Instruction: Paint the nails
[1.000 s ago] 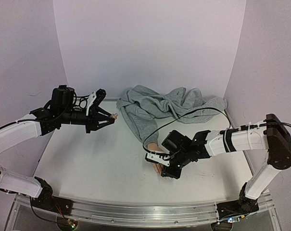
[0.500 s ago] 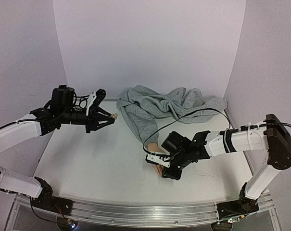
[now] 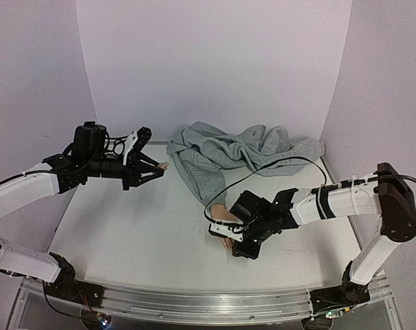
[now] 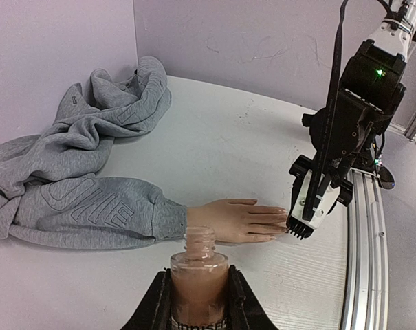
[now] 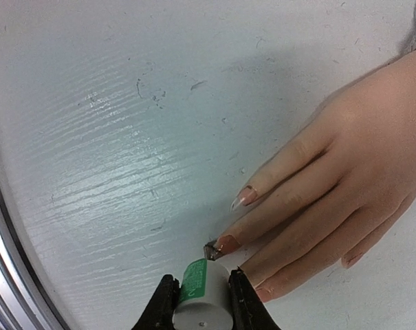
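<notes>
The flesh-coloured mannequin hand lies palm down on the white table, its wrist in a grey sweatshirt sleeve. The nails point toward the near edge. One nail is pale and glossy, and the one beside it looks pinkish. My right gripper is shut on a white brush cap with a green label. Its dark brush tip touches the pinkish nail. My left gripper is shut on an open bottle of beige polish, held high at the back left.
The crumpled grey sweatshirt covers the back middle of the table. A metal rail runs along the near edge. The right arm's black cable loops over the sweatshirt. Pale walls close in the left, back and right.
My right gripper has crept slightly along the fingertips with the brush cap in it. The left arm and bottle have not moved.
</notes>
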### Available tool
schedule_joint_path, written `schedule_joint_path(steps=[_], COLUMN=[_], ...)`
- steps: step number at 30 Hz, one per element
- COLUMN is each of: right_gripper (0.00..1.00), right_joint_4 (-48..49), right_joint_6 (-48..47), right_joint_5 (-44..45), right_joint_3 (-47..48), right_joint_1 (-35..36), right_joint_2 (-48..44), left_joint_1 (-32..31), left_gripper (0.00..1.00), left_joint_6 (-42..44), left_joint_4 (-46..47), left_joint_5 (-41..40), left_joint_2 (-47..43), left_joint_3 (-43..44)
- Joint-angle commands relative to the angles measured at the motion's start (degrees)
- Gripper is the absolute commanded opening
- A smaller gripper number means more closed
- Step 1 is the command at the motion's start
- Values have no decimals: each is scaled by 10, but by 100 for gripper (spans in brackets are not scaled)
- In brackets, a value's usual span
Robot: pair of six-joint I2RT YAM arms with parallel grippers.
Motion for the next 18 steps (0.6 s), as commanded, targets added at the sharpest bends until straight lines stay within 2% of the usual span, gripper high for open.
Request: schedule_joint_path(steps=[1, 18], right_gripper=[0, 0], right_joint_4=[-31, -4], right_joint_6=[7, 6], right_joint_5=[17, 15], right_joint_3=[13, -6], right_joint_1=[5, 4], right_joint_2=[-3, -72], left_joint_1=[3, 3], left_gripper=[0, 0], left_joint_6=[-1, -2], left_joint_4=[25, 25], left_joint_5=[11, 14], left_joint_2=[-10, -6], left_joint_3=[8, 10])
